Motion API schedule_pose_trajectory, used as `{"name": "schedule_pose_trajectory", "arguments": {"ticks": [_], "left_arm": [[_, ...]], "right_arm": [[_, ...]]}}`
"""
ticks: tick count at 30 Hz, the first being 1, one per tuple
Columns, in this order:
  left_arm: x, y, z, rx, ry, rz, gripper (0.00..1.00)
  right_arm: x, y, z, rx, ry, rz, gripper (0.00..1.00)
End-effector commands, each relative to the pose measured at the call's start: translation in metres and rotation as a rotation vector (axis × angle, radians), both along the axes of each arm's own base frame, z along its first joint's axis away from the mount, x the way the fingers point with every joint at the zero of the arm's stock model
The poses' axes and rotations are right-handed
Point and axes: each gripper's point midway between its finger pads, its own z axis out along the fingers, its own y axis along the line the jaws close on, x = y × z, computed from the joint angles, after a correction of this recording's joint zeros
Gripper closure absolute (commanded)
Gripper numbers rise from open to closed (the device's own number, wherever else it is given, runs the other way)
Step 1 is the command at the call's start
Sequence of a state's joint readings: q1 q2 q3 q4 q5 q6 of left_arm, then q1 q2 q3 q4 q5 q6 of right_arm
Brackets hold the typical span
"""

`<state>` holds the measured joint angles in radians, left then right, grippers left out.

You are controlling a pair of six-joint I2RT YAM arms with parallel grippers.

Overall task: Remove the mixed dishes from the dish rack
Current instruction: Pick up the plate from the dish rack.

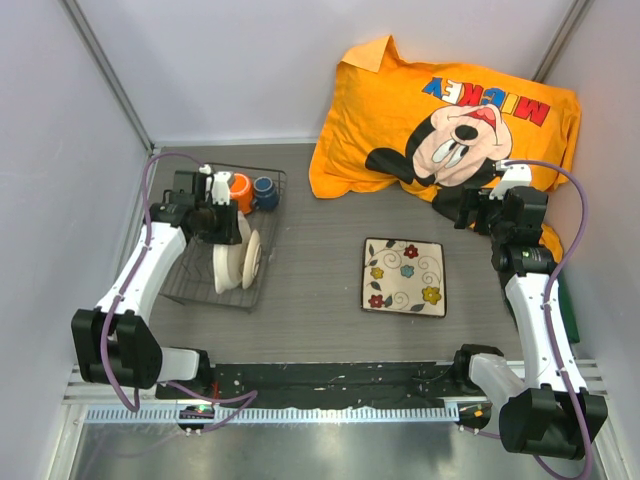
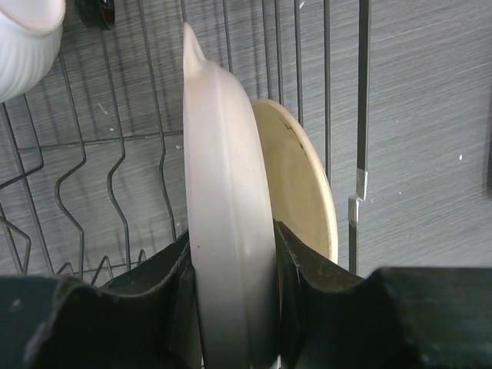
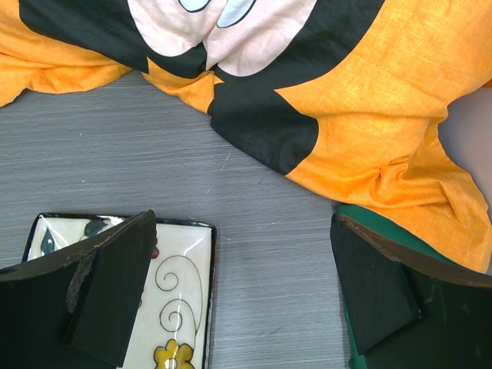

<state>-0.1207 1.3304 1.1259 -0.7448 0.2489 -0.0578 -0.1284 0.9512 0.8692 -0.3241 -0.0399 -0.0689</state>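
Note:
The dish rack (image 1: 200, 285) stands at the left. A large pale round bowl (image 2: 227, 192) stands on edge in it (image 1: 228, 268), and my left gripper (image 2: 234, 261) reaches down from above (image 1: 224, 232), shut on its rim with a finger pressed to each side. A cream round dish (image 2: 304, 177) leans just to the right of it (image 1: 253, 258). A white ribbed bowl (image 2: 23, 38) sits farther back. The orange mug (image 1: 240, 191) and the dark-blue cup (image 1: 265, 192) stand at the rack's far end. The square flowered plate (image 1: 405, 277) lies flat on the table. My right gripper (image 1: 458, 210) hangs open and empty above the table (image 3: 242, 292) beside the plate's corner (image 3: 184, 284).
An orange Mickey pillow (image 1: 450, 110) fills the back right of the table, and its cloth (image 3: 369, 100) reaches close to my right gripper. A green mat edge (image 3: 369, 231) shows under it. Grey walls close in on both sides.

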Motion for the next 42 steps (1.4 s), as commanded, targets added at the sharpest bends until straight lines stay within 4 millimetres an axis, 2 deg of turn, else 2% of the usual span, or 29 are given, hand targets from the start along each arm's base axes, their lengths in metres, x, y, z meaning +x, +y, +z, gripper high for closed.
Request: {"name": "schedule_pose_trajectory", "arguments": {"ticks": [1,6,15,24,29,33,42], "left_arm": [[0.027,-0.018,0.059,-0.062,-0.207,-0.105,1.0],[0.035,-0.018,0.059,-0.056,-0.205,-0.1,1.0],[0.05,-0.014,0.046,-0.053,-0.177,-0.024,1.0],[0.06,-0.002,0.027,-0.022,-0.142,0.087,1.0],[0.066,0.012,0.02,-0.027,-0.12,0.172,1.0],[0.068,0.017,0.019,-0.046,-0.116,0.191,1.0],[0.072,0.013,0.03,-0.101,-0.124,0.182,1.0]], "right_arm": [[0.003,-0.001,0.021,-0.008,-0.059,0.0,0.0],[0.003,-0.001,0.021,-0.007,-0.058,0.001,0.0],[0.003,-0.001,0.021,-0.008,-0.057,0.002,0.0],[0.003,-0.001,0.02,-0.006,-0.053,0.003,0.0],[0.003,-0.001,0.02,-0.006,-0.053,0.003,0.0],[0.003,-0.001,0.019,-0.007,-0.051,0.003,0.0],[0.004,-0.001,0.019,-0.007,-0.05,0.003,0.0]]}}
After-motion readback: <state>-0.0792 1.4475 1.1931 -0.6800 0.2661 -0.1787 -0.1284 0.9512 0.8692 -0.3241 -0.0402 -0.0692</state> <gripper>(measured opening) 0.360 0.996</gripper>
